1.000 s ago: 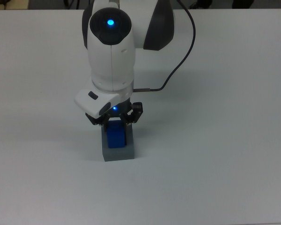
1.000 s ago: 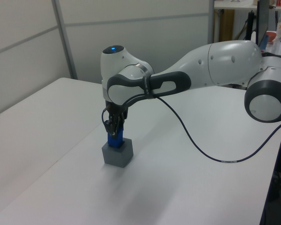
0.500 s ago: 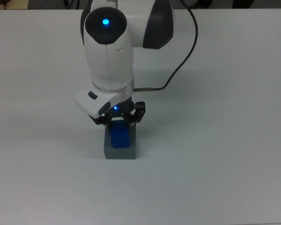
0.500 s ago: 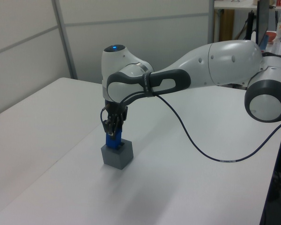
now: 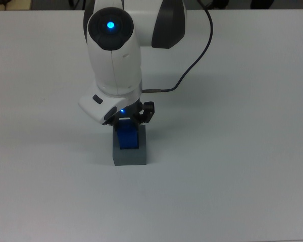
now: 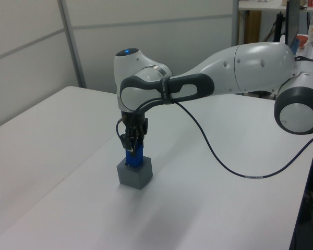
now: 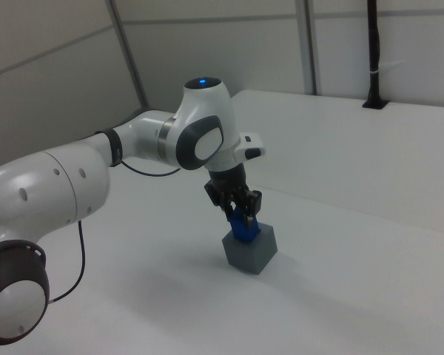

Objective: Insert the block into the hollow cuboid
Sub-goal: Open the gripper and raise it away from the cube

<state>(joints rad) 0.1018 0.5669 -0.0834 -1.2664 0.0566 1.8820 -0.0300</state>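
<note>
Blue block, apparently pinched by the closed fingers of the arm reaching from twelve o'clock, sits partly down in the grey hollow cuboid on the worktop; next: lower, then release.

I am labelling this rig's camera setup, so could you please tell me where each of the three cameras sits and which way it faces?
Top view: overhead, looking down on the table; shows the wrist and gripper above the block.
Left view: raised at one side of the table, with the arm entering from the left view's right.
Right view: raised at the opposite side, arm entering from the right view's left.
All share the block standing in the hollow cuboid.
</note>
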